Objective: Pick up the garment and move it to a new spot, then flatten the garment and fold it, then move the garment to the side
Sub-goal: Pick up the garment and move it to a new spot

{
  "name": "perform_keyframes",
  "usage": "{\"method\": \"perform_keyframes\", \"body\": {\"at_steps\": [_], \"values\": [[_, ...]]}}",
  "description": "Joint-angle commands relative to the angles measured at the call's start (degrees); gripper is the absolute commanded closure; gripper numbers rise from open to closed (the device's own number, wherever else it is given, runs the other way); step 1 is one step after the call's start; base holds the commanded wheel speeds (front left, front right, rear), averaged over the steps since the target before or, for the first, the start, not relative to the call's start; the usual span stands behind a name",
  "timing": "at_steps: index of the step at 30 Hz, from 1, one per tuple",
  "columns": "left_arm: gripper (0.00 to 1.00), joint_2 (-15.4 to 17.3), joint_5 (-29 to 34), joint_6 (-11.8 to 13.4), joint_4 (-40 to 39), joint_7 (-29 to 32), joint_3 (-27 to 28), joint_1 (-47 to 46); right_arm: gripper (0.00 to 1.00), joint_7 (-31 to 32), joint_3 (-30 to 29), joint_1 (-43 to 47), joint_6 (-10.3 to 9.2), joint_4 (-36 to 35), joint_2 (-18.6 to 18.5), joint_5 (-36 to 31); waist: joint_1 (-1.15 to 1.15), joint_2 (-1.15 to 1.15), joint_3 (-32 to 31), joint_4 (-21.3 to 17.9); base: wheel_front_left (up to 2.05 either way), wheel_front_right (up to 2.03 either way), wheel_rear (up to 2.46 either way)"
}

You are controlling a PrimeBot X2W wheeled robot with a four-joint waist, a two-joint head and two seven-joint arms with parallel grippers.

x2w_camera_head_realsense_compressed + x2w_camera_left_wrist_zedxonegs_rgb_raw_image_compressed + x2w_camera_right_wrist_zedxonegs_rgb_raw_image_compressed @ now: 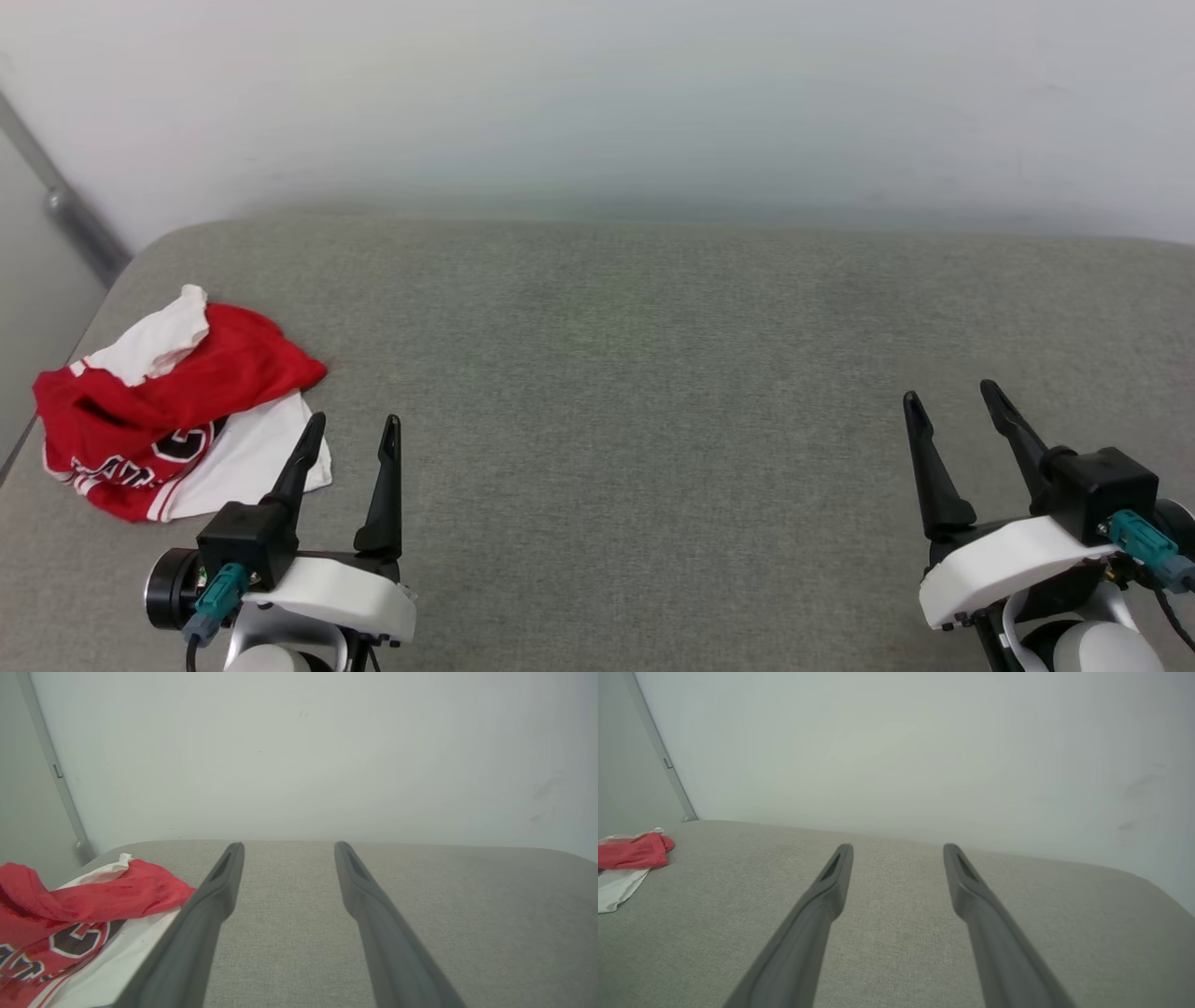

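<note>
Garment (88, 900) partly beyond the left wrist view's edge, lettering (74, 941) half under folds.

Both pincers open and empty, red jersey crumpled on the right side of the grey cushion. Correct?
One thing off: the red jersey lies crumpled on the left side of the grey cushion, next to the left pincer, as the head view shows. The left pincer and the right pincer are indeed open and empty.

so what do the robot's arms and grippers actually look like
The left gripper and right gripper each have two long, tapering black fingers on a white moulded shell, with a black block carrying a teal cable connector. Wrist views show a slot near each fingertip.
</note>
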Motion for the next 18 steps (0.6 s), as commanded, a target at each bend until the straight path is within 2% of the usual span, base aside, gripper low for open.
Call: {"method": "perform_keyframes", "body": {"at_steps": [1, 18], "values": [[0.00, 0.25, -0.21, -0.11, 0.06, -0.14, 0.04, -0.88, 0.00, -0.08, 0.07, -0.23, -0.02, -0.33, 0.18, 0.21, 0.00, 0.00, 0.28, 2.05, 0.00, 0.00, 0.00], [0.00, -0.37, -0.74, -0.03, 0.37, -0.14, 2.23, -1.52, 0.00, 1.03, 2.91, -1.62, -0.02, -2.27, 0.16, 0.24, 0.00, 0.00, 1.48, 18.90, 0.00, 0.00, 0.00]]}}
